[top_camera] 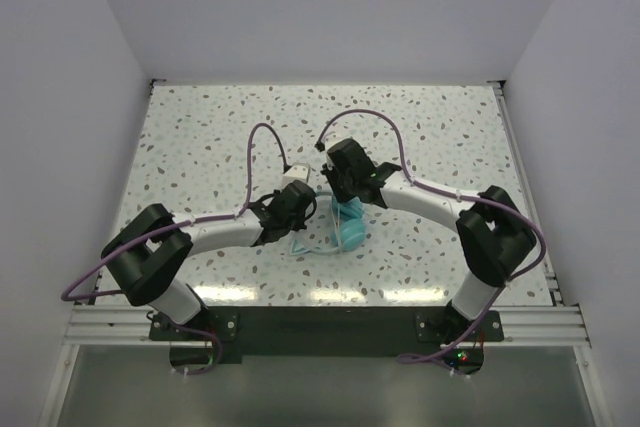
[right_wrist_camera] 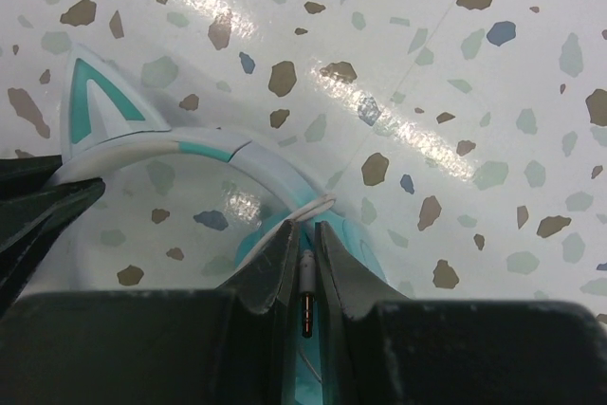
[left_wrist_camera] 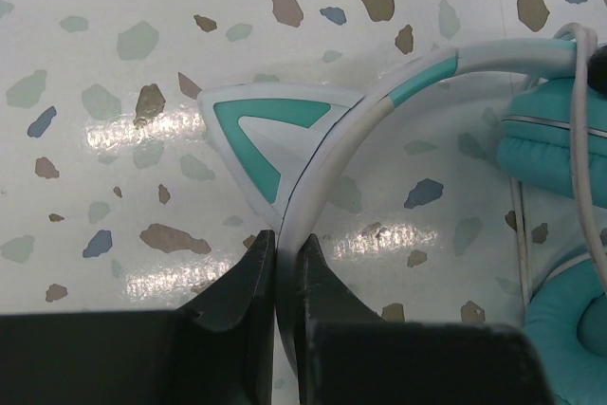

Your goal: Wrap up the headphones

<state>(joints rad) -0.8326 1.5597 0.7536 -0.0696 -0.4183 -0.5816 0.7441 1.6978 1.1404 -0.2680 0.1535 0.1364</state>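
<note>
The headphones (top_camera: 349, 226) lie at the table's middle, between the two arms. In the left wrist view their pale headband (left_wrist_camera: 379, 101) with a teal cat ear (left_wrist_camera: 266, 130) runs to the teal ear cups (left_wrist_camera: 545, 144). My left gripper (left_wrist_camera: 287, 248) is shut on the headband. My right gripper (right_wrist_camera: 303, 239) is shut on the cable's jack plug (right_wrist_camera: 305, 293), just above an ear cup (right_wrist_camera: 248, 246). The thin pale cable (right_wrist_camera: 318, 206) crosses the headband (right_wrist_camera: 171, 147) there. The cable (top_camera: 305, 247) runs straight across from one side of the headband to the other by the cups.
The speckled table (top_camera: 200, 147) ends at white walls behind and on both sides. Thick purple robot cables (top_camera: 262, 137) arch above both arms. A metal rail (top_camera: 320, 322) runs along the near edge.
</note>
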